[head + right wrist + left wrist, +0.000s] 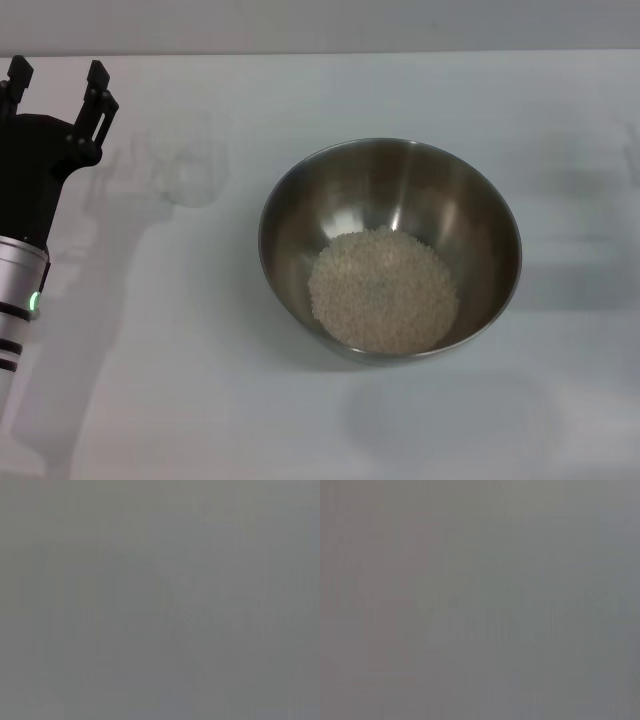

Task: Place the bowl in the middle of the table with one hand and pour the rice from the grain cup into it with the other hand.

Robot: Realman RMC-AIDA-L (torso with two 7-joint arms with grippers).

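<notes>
In the head view the steel bowl stands near the middle of the white table. A heap of rice lies in its bottom. The clear grain cup stands on the table left of the bowl and looks empty. My left gripper is at the far left, left of the cup and apart from it, open and holding nothing. My right gripper is out of view. Both wrist views show only flat grey.
The table's far edge runs along the top of the head view. My left arm runs down the left edge.
</notes>
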